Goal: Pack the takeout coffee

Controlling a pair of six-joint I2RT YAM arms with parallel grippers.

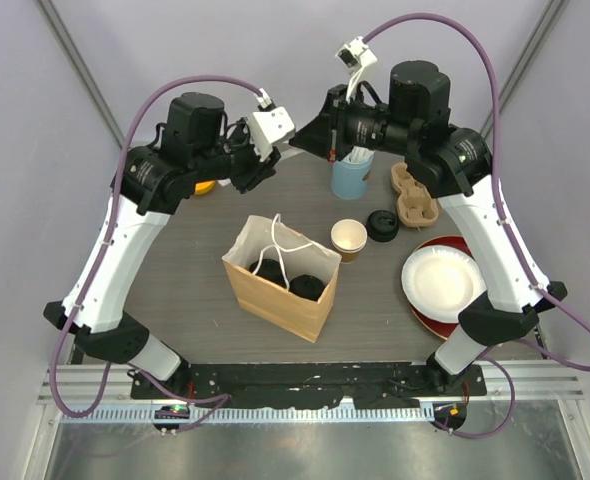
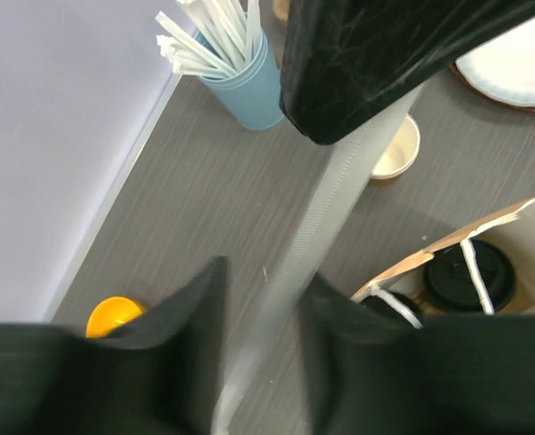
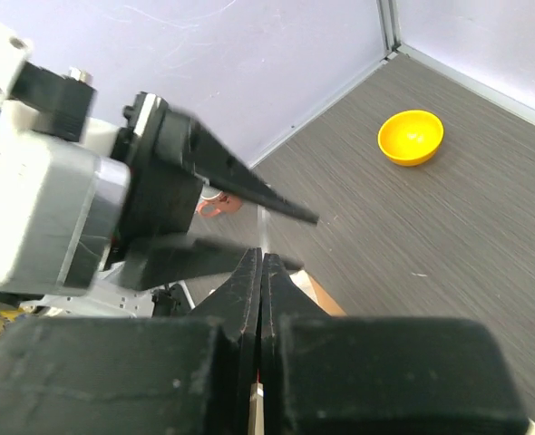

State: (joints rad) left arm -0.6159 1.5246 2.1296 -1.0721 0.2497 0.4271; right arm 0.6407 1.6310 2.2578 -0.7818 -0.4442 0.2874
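Two lidded takeout coffee cups stand inside the open brown paper bag; the left wrist view shows two black lids. A third kraft cup stands open beside its loose black lid. Above the table's back, my right gripper is shut on a white wrapped straw. The straw runs down between the fingers of my left gripper, whose jaws stand apart on either side of it.
A light-blue cup of straws and a cardboard cup carrier stand at the back. White plates are stacked on a red one at the right. A yellow bowl lies at the back left.
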